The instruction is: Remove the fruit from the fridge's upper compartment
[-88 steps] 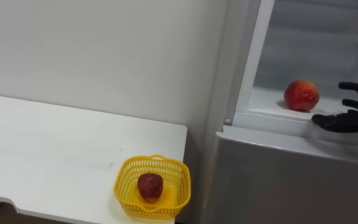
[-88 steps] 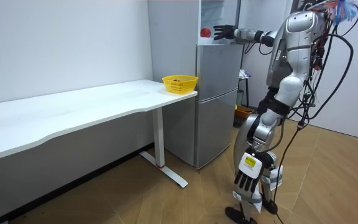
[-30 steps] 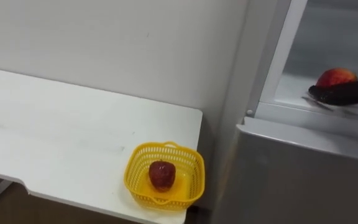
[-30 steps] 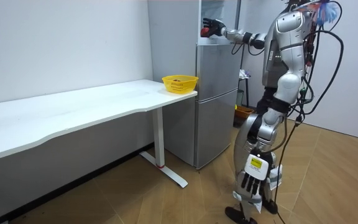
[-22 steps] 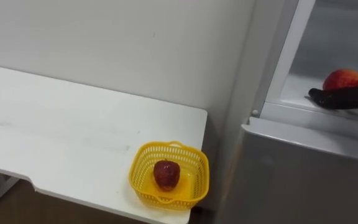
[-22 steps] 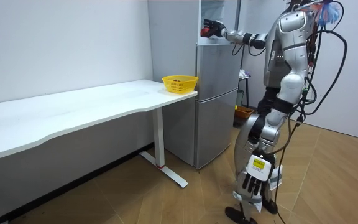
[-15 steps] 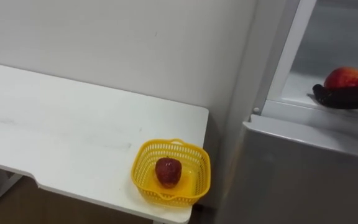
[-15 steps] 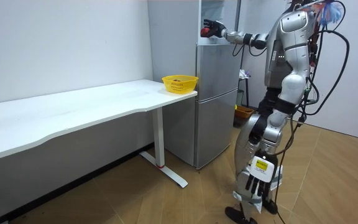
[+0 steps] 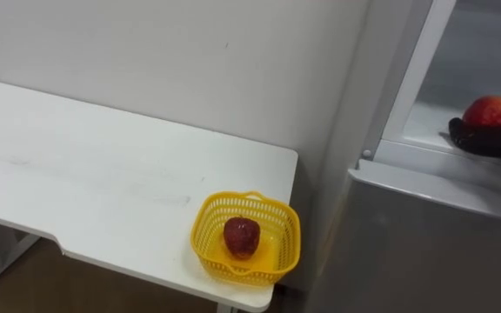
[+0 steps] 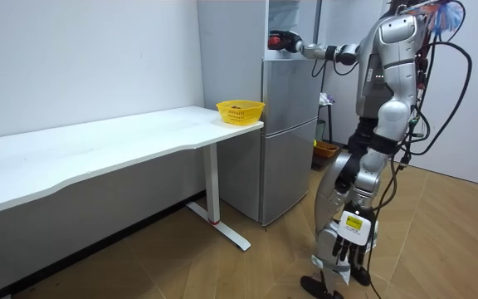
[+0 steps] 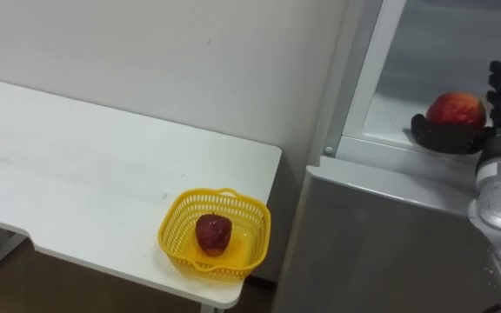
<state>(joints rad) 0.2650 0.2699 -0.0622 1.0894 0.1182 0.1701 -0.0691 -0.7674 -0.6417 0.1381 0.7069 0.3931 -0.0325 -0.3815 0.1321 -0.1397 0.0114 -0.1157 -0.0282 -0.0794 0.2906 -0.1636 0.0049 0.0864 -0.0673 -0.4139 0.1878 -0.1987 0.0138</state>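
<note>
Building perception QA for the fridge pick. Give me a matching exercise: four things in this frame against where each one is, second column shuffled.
Things:
1. red apple
2. dark red fruit
3. yellow basket
4. left hand

Places:
A. on the corner of the white table, next to the fridge
B. hanging beside the robot's leg, fingers relaxed
C. in the upper fridge compartment, with the right hand open under it
D. inside the yellow basket

Pairs: 1-C; 2-D; 3-A; 4-B
</note>
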